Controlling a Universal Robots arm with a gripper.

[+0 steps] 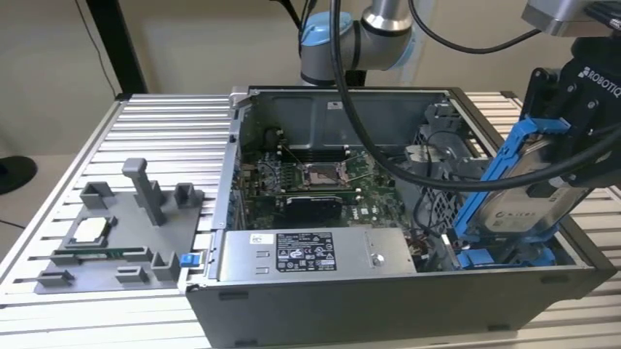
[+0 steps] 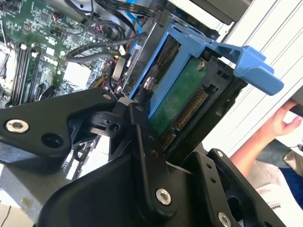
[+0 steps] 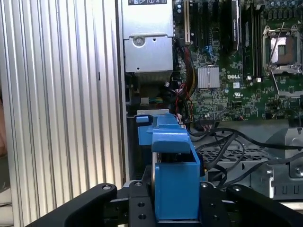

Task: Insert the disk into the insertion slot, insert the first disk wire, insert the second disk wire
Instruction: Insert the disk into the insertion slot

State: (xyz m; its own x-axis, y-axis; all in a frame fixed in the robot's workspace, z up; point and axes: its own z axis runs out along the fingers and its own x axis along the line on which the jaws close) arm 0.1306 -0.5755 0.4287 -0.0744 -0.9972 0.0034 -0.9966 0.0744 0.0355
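Over the case's end at the exterior view's right: the gripper (image 1: 568,171) hangs here, its black fingers clenched on the disk (image 1: 514,207).
Grip: in the first wrist view the gripper (image 3: 176,203) has one finger on each side of the blue frame (image 3: 175,184), pressed against it.
Disk: silver with a white label, clipped in a bright blue frame (image 1: 505,156); it is held tilted, with its upper end above the case rim and its lower end down inside the case.
Disk underside: the second wrist view shows its green circuit board (image 2: 182,99) and a row of connector pins along one edge.
Lower end: just beside the blue plastic parts (image 1: 495,256) on the case floor; I cannot tell whether it touches them.
Case (image 1: 388,305): open on top, standing on the ribbed metal table (image 1: 165,123).
Inside the case: a green main board (image 1: 321,178), a grey labelled box (image 1: 310,254) along the near wall, and black cables (image 1: 427,174) looping beside the disk.
Table, exterior view's left: a grey holder tray (image 1: 107,247) with small parts, well apart from the case.
Edge of the second wrist view: a person's hand (image 2: 284,120) beyond the table.
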